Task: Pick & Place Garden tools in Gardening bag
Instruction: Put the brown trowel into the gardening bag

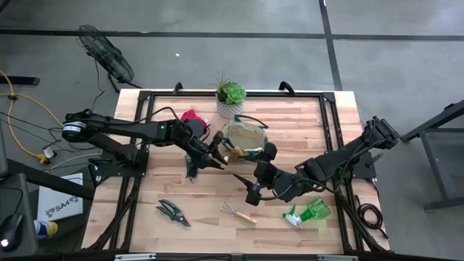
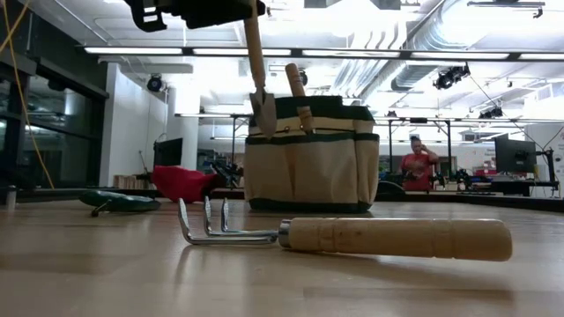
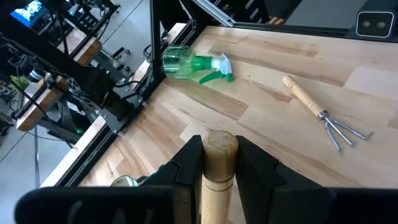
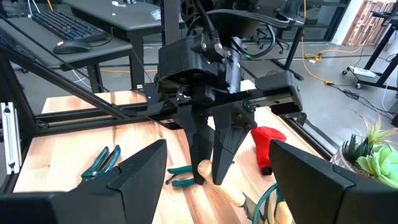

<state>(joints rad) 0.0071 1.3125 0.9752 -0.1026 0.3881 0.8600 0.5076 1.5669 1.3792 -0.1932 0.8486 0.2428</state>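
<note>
While the left gripper [image 1: 215, 154] clamps the wooden handle of a trowel [image 2: 256, 66], that tool hangs blade down just beside the gardening bag's [image 1: 243, 140] left side, near the table's [image 1: 304, 123] middle. A second trowel [image 2: 299, 95] stands in the bag. Right gripper [image 1: 254, 190] hovers with jaws spread wide and empty, toward the table's middle. Hand rake [image 1: 239, 212], pruning shears [image 1: 172, 212] and spray bottle [image 1: 308, 213] lie along the near edge; the red glove [image 1: 194, 119] lies near the far edge.
</note>
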